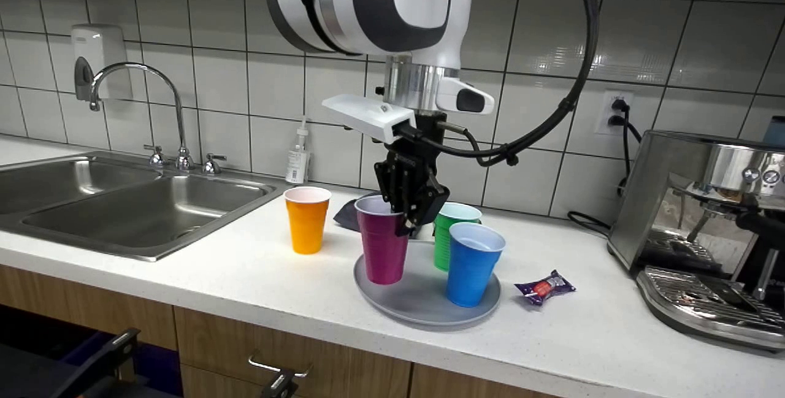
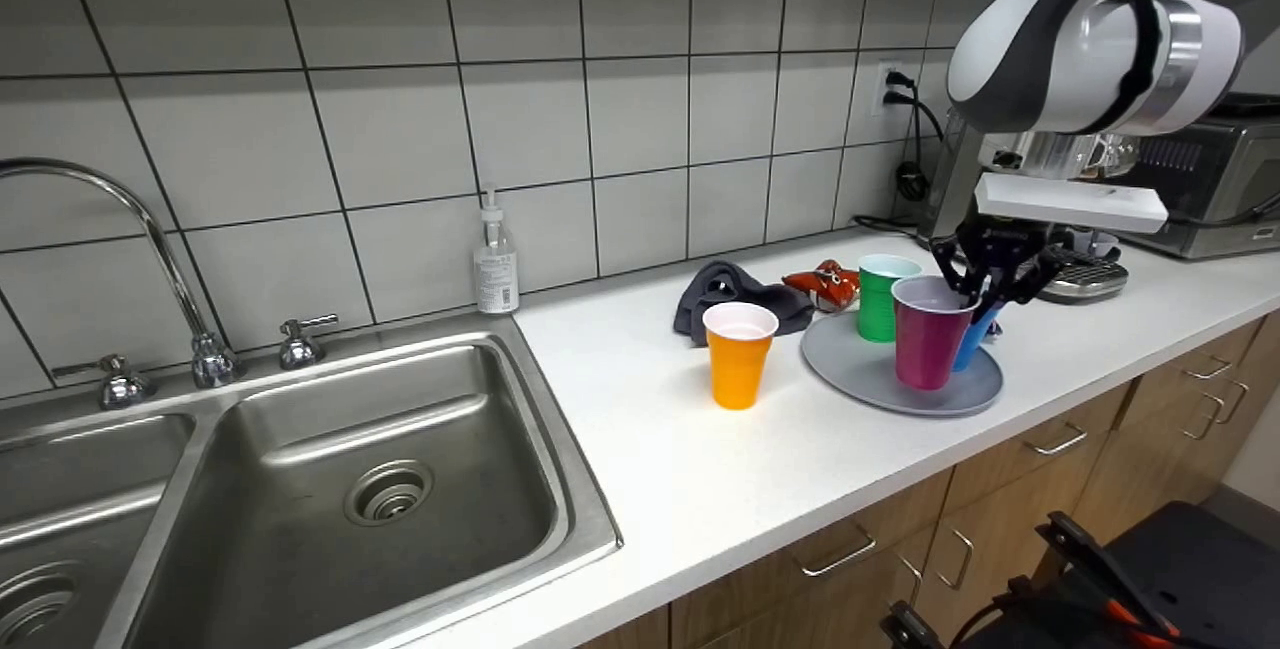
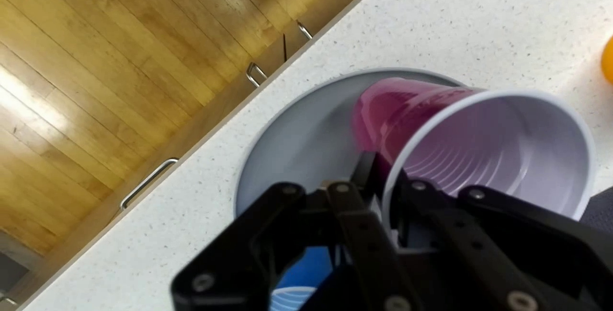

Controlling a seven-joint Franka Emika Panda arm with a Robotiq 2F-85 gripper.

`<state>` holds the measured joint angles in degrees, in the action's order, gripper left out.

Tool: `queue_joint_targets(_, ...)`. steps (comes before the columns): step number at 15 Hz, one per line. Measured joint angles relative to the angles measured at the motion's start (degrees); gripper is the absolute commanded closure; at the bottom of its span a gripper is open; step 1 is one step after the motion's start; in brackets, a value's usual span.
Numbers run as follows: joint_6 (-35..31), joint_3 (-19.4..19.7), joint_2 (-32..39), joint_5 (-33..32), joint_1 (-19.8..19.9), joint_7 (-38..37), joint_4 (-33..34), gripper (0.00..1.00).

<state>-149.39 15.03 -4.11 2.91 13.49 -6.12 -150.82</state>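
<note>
My gripper (image 1: 402,220) is shut on the wall of a magenta cup (image 1: 381,251), with one finger inside its rim and one outside, as the wrist view shows at the fingertips (image 3: 383,172). The cup (image 2: 925,339) is nearly upright, over the left part of a round grey plate (image 1: 417,303). I cannot tell whether its base touches the plate. A blue cup (image 1: 471,272) and a green cup (image 1: 446,244) stand on the plate. The blue cup (image 3: 306,268) is partly hidden behind the fingers in the wrist view. An orange cup (image 1: 306,226) stands on the counter, apart from the plate.
A steel double sink (image 2: 575,499) with a faucet (image 1: 178,110) and a soap bottle (image 2: 496,269) lie to the left. A dark cloth (image 2: 735,294) and an orange-red packet (image 2: 828,284) lie behind the plate. A purple wrapped snack (image 1: 546,287) and an espresso machine (image 1: 705,232) are to the right.
</note>
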Motion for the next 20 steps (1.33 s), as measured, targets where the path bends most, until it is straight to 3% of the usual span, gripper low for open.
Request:
queue_joint_targets(8,-0.04,0.58,5.86,3.89,0.37,0.0,3.93,0.98)
queue_joint_targets(20,-1.26,1.44,7.84,5.05,1.68,0.0,4.86,0.98)
